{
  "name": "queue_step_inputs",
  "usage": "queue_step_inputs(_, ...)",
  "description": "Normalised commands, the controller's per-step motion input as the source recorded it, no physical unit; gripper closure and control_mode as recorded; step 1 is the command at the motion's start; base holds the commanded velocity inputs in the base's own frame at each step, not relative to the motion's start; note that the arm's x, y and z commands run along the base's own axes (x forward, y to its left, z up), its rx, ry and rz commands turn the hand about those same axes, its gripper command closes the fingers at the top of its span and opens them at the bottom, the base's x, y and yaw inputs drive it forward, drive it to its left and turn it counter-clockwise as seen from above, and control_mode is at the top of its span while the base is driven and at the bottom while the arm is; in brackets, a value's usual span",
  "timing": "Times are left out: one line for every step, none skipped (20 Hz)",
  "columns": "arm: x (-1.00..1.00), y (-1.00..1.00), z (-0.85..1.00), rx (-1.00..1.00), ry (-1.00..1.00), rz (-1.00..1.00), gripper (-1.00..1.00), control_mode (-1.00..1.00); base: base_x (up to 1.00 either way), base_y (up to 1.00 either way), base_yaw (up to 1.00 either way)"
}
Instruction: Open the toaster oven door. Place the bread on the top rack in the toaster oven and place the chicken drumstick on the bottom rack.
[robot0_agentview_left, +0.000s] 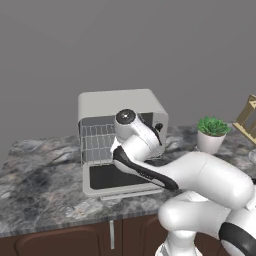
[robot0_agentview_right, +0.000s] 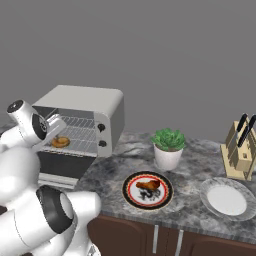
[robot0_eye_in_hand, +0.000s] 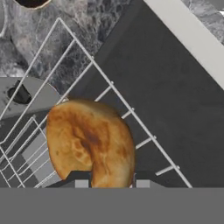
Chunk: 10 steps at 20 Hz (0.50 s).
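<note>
Two racks visible in left base view: toaster oven (robot0_agentview_left: 122, 107) at counter (robot0_agentview_left: 35, 200) centre, toaster oven door (robot0_agentview_left: 117, 179) folded down flat toward 6 o'clock, arm reaching into cavity.

Right base view: bread (robot0_agentview_right: 60, 142) at 9 o'clock, just above wire rack (robot0_agentview_right: 77, 140) inside oven; which rack, cannot tell. Chicken drumstick (robot0_agentview_right: 148, 185) on red-rimmed plate (robot0_agentview_right: 131, 196) at 6 o'clock; plant (robot0_agentview_right: 168, 147) behind it, white plate (robot0_agentview_right: 227, 199) and knife block (robot0_agentview_right: 241, 150) at 3 o'clock.

Hand view: gripper (robot0_eye_in_hand: 112, 183) at 6 o'clock, fingers clenched on bread lower edge, rack wires and dark door glass below.
</note>
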Motion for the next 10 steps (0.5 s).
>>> queue_step_inputs(0.33, 0.09, -0.29, 0.00, -0.03, 0.00, 1.00, -1.00, 0.00, 0.00, 0.00)
queue_step_inputs(0.30, 0.06, -0.30, 0.00, -0.05, 0.00, 1.00, -1.00, 0.00, 0.00, 0.00)
queue_step_inputs(0.34, 0.08, -0.29, 0.00, -0.05, 0.01, 1.00, -1.00, 0.00, 0.00, 0.00)
queue_step_inputs(0.27, 0.09, -0.31, 0.00, -0.06, 0.01, 1.00, -1.00, 0.00, 0.00, 0.00)
queue_step_inputs(0.23, 0.14, -0.30, 0.00, -0.05, 0.02, 1.00, -1.00, 0.00, 0.00, 0.00)
queue_step_inputs(0.15, 0.16, -0.22, 0.00, -0.13, 0.03, 1.00, -1.00, 0.00, 0.00, 0.00)
queue_step_inputs(0.26, 0.13, -0.24, 0.01, -0.09, 0.03, 1.00, -1.00, 0.00, 0.00, 0.00)
queue_step_inputs(0.32, 0.06, -0.23, 0.01, -0.05, 0.02, 1.00, -1.00, 0.00, 0.00, 0.00)
queue_step_inputs(0.37, 0.00, -0.24, 0.02, -0.02, 0.03, 1.00, -1.00, 0.00, 0.00, 0.00)
queue_step_inputs(0.24, 0.00, -0.18, 0.04, -0.01, 0.04, 1.00, -1.00, 0.00, 0.00, 0.00)
